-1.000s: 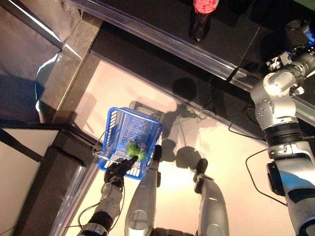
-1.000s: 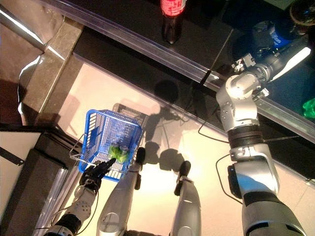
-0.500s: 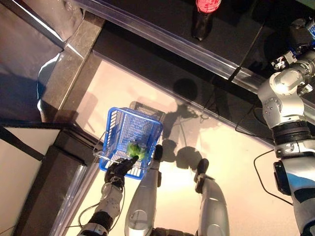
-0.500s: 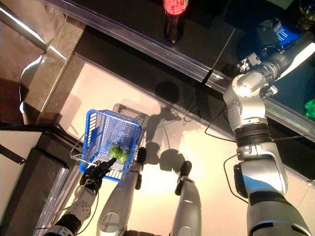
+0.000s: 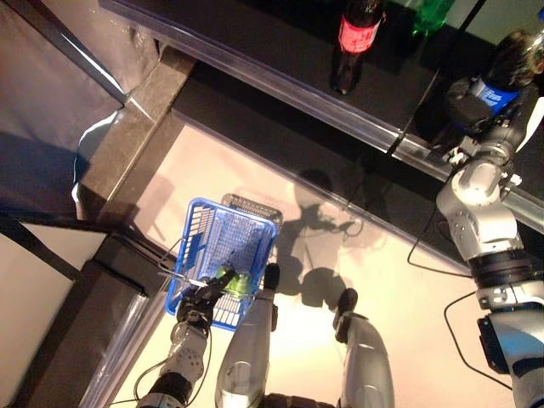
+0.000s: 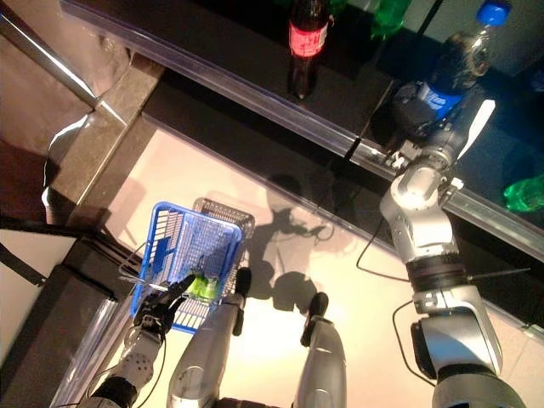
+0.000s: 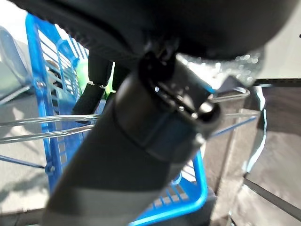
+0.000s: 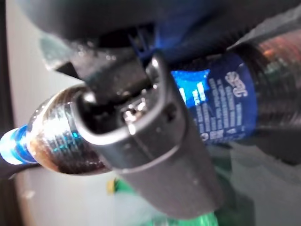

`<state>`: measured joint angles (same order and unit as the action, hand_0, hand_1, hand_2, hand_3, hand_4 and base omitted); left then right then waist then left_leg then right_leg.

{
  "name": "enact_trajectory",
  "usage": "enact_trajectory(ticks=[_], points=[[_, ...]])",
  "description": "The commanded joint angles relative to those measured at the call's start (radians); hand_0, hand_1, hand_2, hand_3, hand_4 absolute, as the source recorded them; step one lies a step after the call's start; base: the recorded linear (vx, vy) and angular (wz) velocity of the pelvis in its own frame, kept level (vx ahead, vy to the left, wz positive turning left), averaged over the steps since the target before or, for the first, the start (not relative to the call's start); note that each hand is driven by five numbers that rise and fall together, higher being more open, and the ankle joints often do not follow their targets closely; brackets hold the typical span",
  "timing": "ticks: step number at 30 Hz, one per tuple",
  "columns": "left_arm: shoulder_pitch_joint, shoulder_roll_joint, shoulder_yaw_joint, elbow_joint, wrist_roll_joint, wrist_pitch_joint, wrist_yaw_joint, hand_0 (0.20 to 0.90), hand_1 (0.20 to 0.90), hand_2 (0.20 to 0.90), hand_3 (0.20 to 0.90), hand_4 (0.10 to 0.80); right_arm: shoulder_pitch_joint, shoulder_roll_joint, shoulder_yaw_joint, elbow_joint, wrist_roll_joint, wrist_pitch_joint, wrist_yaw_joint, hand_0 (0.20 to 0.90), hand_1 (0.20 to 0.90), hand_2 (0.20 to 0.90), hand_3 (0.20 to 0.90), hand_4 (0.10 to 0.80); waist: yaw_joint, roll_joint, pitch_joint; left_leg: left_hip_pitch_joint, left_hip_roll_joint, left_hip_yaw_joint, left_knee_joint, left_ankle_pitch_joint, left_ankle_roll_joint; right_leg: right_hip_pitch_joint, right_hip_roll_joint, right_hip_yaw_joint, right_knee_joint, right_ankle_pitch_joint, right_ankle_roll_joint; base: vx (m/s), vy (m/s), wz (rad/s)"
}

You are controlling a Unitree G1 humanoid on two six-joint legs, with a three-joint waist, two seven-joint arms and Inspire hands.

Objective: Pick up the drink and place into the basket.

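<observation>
Up on the shelf our right hand (image 6: 418,100) has reached and now grips the blue-labelled drink (image 6: 455,61); left hand (image 6: 159,304) holds the basket (image 6: 166,246) handle.

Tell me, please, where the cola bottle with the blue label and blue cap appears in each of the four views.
Left eye view: upper right corner, on the dark shelf, blue-label bottle.
Right eye view: upper right, cap upward.
Left wrist view: not in it.
Right wrist view: it fills the middle, with the right hand closed on it.
Shared landmark: the red-label bottle stands further left on the same shelf in both eye views.
</observation>
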<state>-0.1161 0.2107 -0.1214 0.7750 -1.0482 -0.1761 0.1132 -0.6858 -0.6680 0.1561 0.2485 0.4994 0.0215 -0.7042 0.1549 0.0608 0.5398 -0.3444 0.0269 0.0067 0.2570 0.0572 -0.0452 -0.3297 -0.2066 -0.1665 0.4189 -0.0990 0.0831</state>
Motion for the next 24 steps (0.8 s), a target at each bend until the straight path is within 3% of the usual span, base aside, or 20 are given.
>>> enact_trajectory(ticks=[1,7,15,24], points=[[0.107,0.077,0.036,-0.144,0.002,-0.114,-0.073,0.3,0.3,0.3,0.2,0.1,-0.151,-0.099,-0.114,-0.252,-0.156,-0.136,0.065,0.3,0.3,0.3,0.2,0.1,-0.022,-0.015,-0.075,0.05,0.004,-0.045,0.093,-0.091,0.006,0.091,0.018,-0.045,0.002,-0.03,-0.081,0.031,0.016,0.02],[0.151,0.069,0.062,-0.226,0.002,-0.12,-0.107,0.3,0.3,0.3,0.2,0.1,-0.015,-0.059,-0.139,-0.394,-0.228,-0.157,0.128,0.3,0.3,0.3,0.2,0.1,-0.038,-0.018,-0.12,0.106,0.01,-0.041,0.064,-0.084,0.003,0.148,0.023,-0.038,-0.02,-0.032,-0.086,0.05,0.034,0.04],[0.18,0.083,0.064,-0.324,0.01,-0.112,-0.137,0.3,0.3,0.3,0.2,0.1,0.075,-0.011,-0.119,-0.513,-0.187,-0.181,0.237,0.3,0.3,0.3,0.2,0.1,-0.048,-0.024,-0.163,0.169,0.017,-0.031,0.036,-0.087,-0.001,0.214,0.031,-0.032,-0.053,-0.033,-0.083,0.05,0.004,0.0],[0.215,0.104,0.052,-0.587,0.016,-0.038,-0.117,0.3,0.3,0.3,0.2,0.1,0.205,0.086,0.0,-0.66,-0.059,-0.128,0.464,0.3,0.3,0.3,0.2,0.1,-0.045,-0.022,-0.208,0.222,0.02,-0.028,0.023,-0.095,-0.006,0.279,0.033,-0.031,-0.08,-0.038,-0.079,0.058,0.006,0.01]])
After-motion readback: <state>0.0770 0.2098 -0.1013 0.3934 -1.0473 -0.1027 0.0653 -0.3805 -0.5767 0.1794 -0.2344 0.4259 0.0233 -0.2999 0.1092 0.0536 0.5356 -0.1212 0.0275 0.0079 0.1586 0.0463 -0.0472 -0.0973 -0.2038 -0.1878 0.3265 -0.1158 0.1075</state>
